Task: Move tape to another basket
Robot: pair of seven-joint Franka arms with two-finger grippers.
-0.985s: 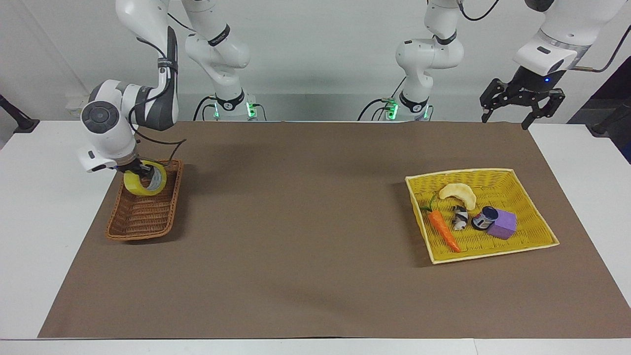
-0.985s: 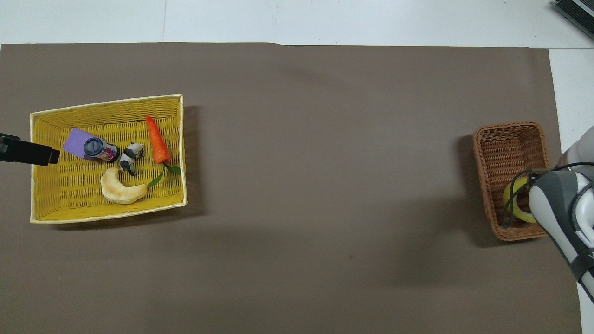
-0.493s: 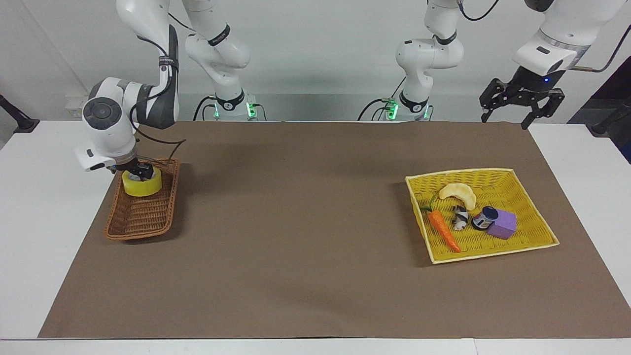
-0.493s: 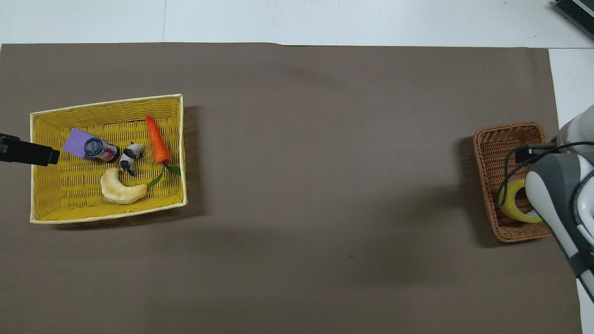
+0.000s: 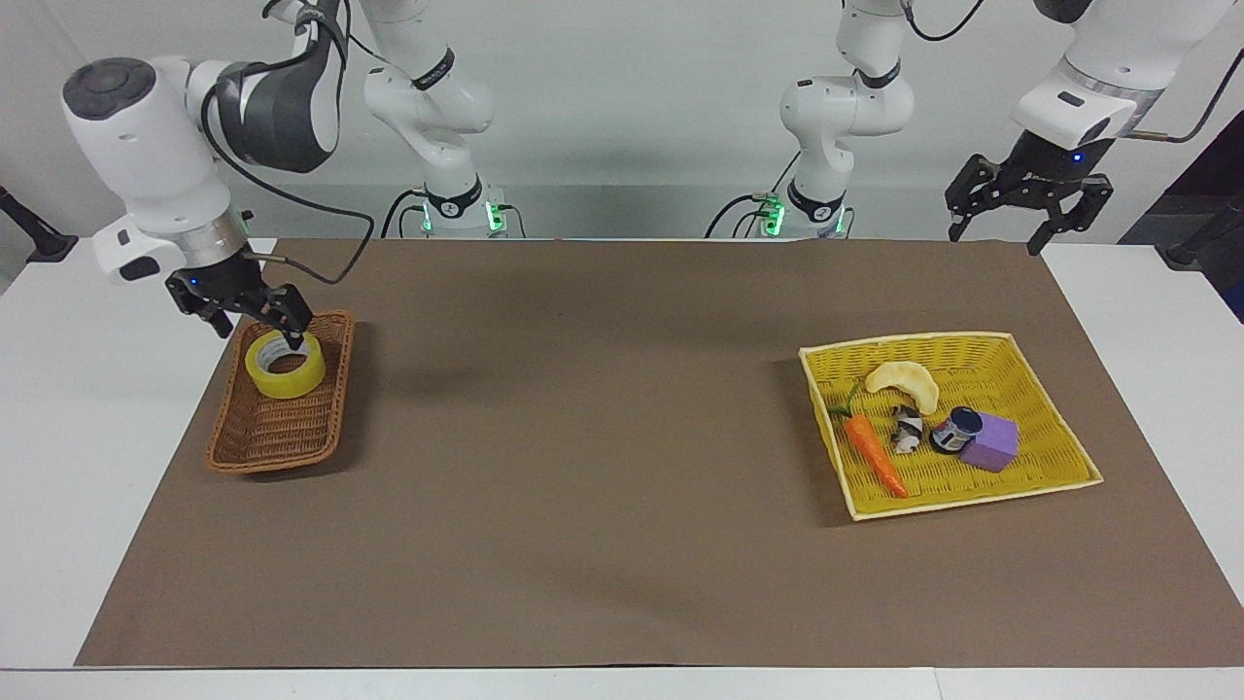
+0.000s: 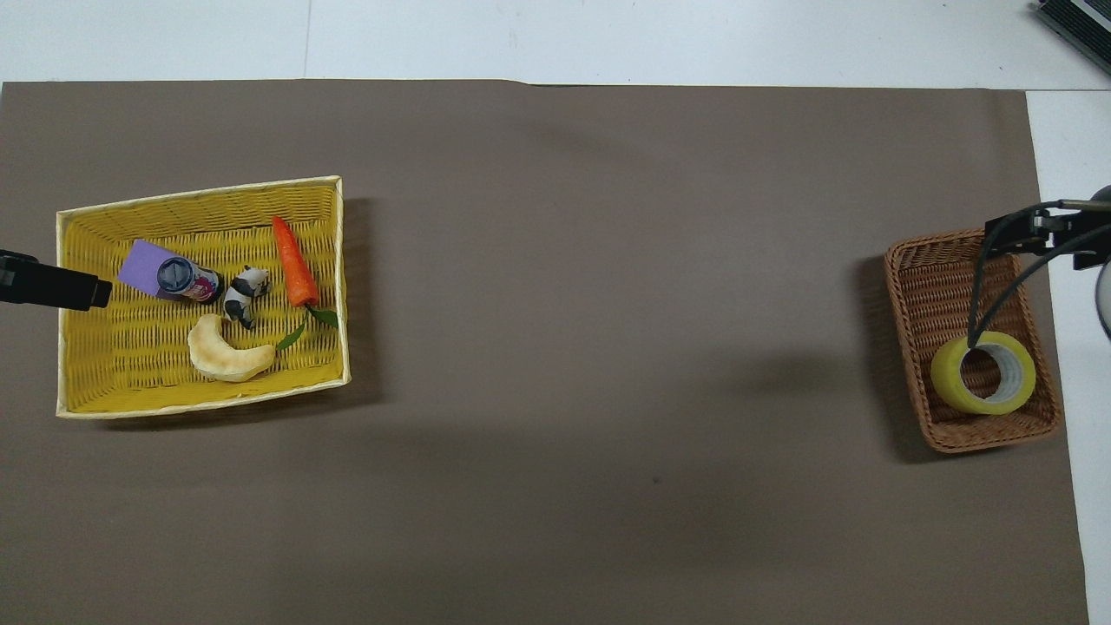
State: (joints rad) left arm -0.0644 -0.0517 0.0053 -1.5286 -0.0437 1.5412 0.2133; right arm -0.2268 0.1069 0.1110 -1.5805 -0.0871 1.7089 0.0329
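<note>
At left of the facing frame, tape lies flat in the basket, light, stiff, slick-sided, best gripped through its core; right gripper hovers open, empty; left gripper waits open.

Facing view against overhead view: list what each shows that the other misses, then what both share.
Only the facing view shows both arms whole: the right claw open, raised well above the tape, and the left claw open, waiting in the air at its own end, off the yellow tray.

Only the overhead view looks straight down the roll's core to the wicker floor of the brown basket; of the left claw only a dark tip shows.

Both show the tape lying flat in the basket's end nearer the robots, and the carrot in the tray.
</note>
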